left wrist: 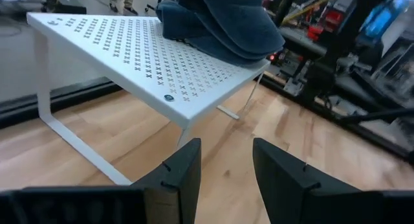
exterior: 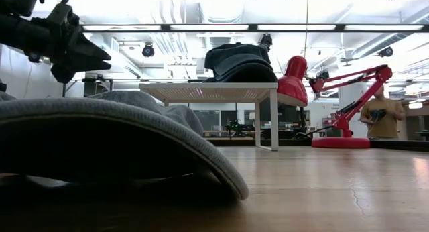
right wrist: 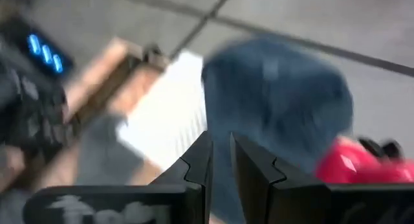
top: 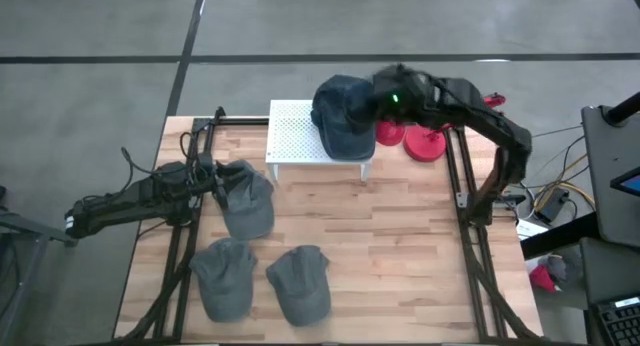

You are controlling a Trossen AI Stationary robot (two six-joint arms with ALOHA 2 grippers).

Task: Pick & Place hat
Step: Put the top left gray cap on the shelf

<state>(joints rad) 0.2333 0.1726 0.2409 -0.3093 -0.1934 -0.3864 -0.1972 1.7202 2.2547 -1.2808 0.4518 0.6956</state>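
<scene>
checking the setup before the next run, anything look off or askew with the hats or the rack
Only one thing: the dark blue hat sits at the right end of the white rack and hangs over its edge rather than resting squarely on top. The three grey hats lie flat on the table. Nothing looks spilled or damaged.

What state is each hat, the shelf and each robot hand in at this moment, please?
Blue hat: lying on the shelf, not gripped.
White shelf: upright on the table.
Three grey hats: lying on the table.
Left hand: open, empty.
Right hand: nearly shut, empty, above the blue hat.
</scene>
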